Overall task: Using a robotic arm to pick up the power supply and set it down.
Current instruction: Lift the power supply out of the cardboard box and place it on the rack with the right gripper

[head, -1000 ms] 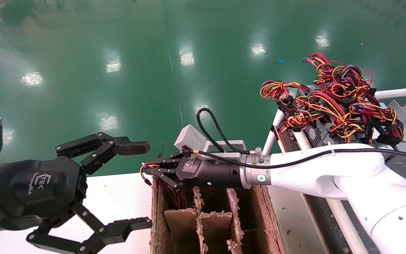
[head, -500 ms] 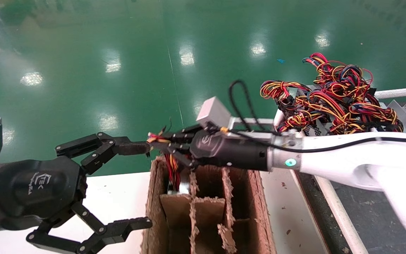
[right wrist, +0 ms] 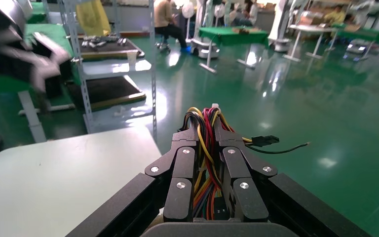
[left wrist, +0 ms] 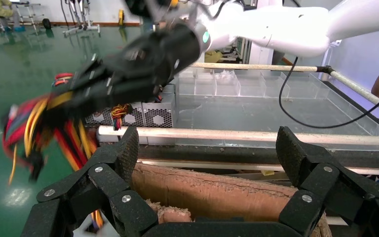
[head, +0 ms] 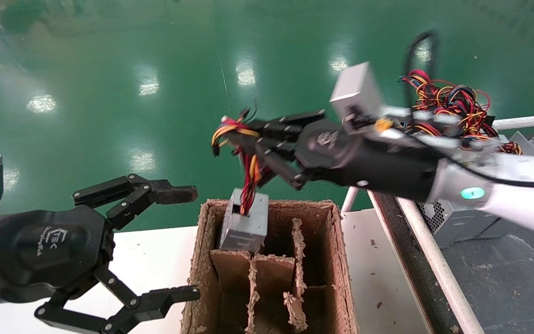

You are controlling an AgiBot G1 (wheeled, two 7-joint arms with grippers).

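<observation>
While the robotic arm's right gripper (head: 244, 139) clamps only the wire bundle (head: 248, 178), the power supply (head: 244, 220) hangs beneath it, its lower end just inside the top of the cardboard box (head: 336, 260). Judged from this hold, the lift should run slow and straight up, since a wire-hung load may swing or slip. The box's ragged dividers (head: 297, 241) and rim crowd the supply closely; open white counter (head: 155, 260) lies to the left. The left gripper (head: 174, 246) waits wide open beside the box, empty.
</observation>
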